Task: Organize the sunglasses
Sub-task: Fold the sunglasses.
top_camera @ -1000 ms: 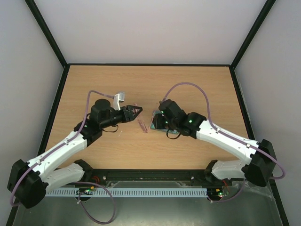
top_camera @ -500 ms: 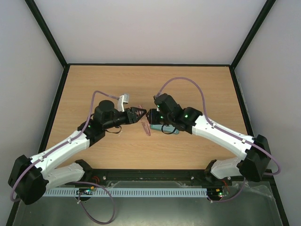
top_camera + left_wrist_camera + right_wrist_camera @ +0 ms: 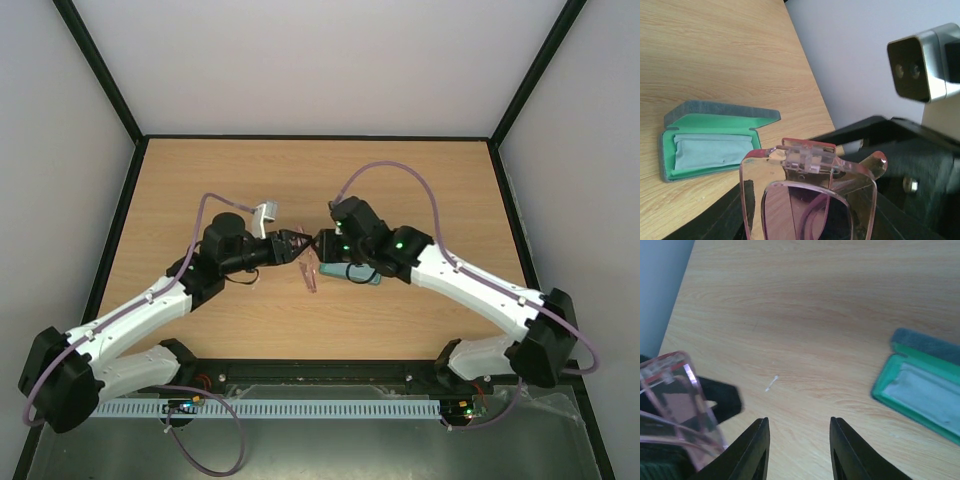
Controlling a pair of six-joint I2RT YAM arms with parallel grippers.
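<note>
Currently the left gripper [image 3: 294, 243] appears clamped on the sunglasses [image 3: 807, 195], holding them off the table [image 3: 815, 315] at centre of the top view. One pink lens fills the lower middle of the left wrist view. Temples show only as faint magenta lines through the lens, so I cannot tell whether they are folded. The right gripper [image 3: 799, 452] faces them tip to tip, jaws moderately apart and empty. Probably it is positioned to take the frame or fold a temple. The case [image 3: 720, 112] lies open on the wood just right of both grippers, lid back and green lining up, with the cloth [image 3: 710, 152] inside, likely ready to receive the glasses.
</note>
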